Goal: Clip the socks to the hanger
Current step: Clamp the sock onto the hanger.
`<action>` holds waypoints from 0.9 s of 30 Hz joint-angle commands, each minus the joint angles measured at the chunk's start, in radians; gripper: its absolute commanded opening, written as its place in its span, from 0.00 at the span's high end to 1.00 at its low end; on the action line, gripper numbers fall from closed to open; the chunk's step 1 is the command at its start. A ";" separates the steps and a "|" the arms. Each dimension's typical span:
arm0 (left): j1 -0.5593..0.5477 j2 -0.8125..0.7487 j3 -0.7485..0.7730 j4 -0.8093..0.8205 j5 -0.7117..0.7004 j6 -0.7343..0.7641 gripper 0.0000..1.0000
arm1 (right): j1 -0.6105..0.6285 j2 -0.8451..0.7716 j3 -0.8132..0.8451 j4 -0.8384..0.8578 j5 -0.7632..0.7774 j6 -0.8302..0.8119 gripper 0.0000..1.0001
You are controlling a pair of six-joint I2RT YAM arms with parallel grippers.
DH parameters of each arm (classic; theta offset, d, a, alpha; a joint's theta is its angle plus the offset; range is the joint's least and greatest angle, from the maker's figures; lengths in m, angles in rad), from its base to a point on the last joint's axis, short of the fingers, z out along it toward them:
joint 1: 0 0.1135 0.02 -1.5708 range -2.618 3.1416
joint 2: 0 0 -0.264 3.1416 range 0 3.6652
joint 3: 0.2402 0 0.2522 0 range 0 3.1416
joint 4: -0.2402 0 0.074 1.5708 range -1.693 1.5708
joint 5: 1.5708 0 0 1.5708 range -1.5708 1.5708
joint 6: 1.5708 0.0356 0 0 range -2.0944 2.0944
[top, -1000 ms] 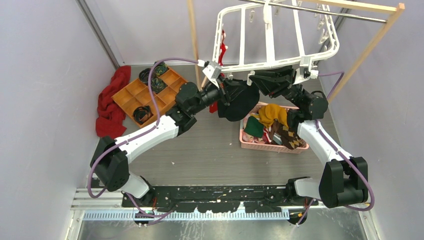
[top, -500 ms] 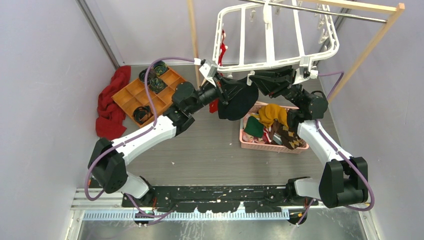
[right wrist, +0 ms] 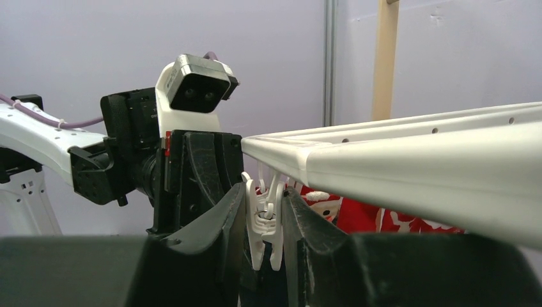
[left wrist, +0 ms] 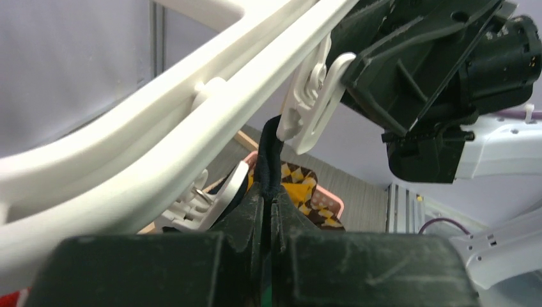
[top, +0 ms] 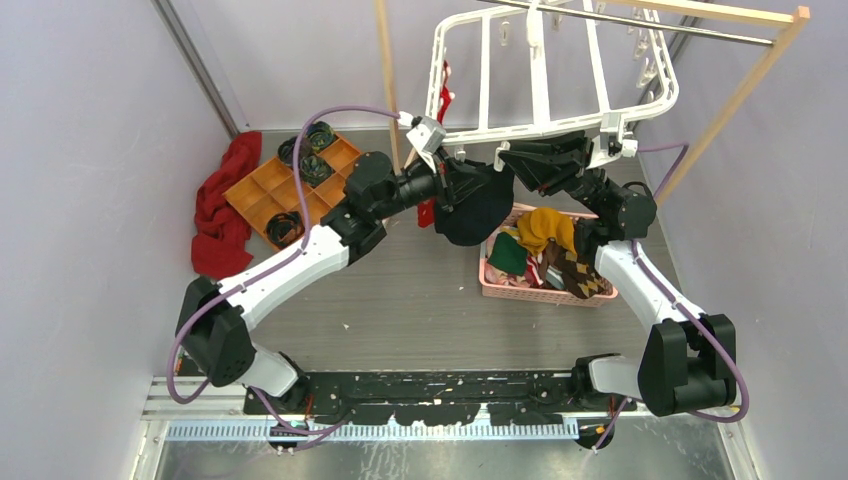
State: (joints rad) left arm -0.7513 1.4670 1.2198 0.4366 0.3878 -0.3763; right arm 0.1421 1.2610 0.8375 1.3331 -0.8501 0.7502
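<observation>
The left fingers point(left wrist: 246, 214) are pinched tight on a fold of the black sock point(left wrist: 271, 160), a thick, matte knit. They hold it upright so that its edge rises toward the mouth of a clip point(left wrist: 311, 102) at about 1 o'clock in the left wrist view. The rest of the sock hangs below as a dark, rounded lump.

The right fingers point(right wrist: 217, 236) are closed on either side of that same clip point(right wrist: 265, 220), a small peg of smooth, glossy white plastic. It dangles from the near rail of the hanger point(top: 540, 70). This looks like a squeeze on the tails to spread the mouth so the fabric can slip in. Whether the sock edge is already inside the mouth cannot be told.

The hanger is a rigid frame of rounded bars, hung at 12 o'clock in the top view. At 5 o'clock from the black sock, a pink slotted basket point(top: 545, 293) on the tabletop holds a mustard sock point(top: 545, 228) and an argyle sock point(top: 580, 272), both soft and crumpled.
</observation>
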 commanded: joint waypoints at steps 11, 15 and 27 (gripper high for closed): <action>0.058 0.003 0.138 -0.110 0.187 0.076 1.00 | 0.005 -0.033 0.020 0.048 -0.063 0.045 0.95; 0.065 0.023 0.149 -0.075 0.213 0.041 1.00 | 0.005 -0.033 0.019 0.049 -0.067 0.047 0.95; 0.096 0.033 0.111 0.093 0.235 -0.110 1.00 | 0.005 -0.034 0.014 0.049 -0.085 0.039 0.95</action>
State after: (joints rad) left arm -0.6796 1.5009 1.3273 0.3946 0.6197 -0.4053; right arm 0.1356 1.2610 0.8375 1.3384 -0.8520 0.7658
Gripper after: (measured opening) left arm 0.026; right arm 0.310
